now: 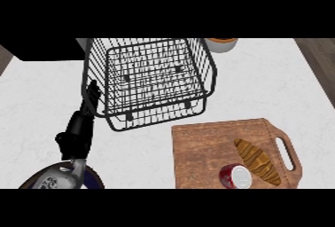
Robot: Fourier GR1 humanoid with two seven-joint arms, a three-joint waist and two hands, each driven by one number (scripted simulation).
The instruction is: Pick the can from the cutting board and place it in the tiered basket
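A red can [235,176] with a white top lies on the brown cutting board [209,146], near its front edge. Just right of the can is a long brown bread [258,161]. The black wire tiered basket [150,80] stands behind the board, at the middle of the counter. My left hand [83,119] is at the left, with straight fingers pointing up beside the basket's left wall, open and holding nothing. It is far from the can. My right hand does not show.
An orange-rimmed white container [221,43] stands at the back, right of the basket. The cutting board's handle slot [286,153] faces right. The white counter [262,84] meets a dark edge at the far right.
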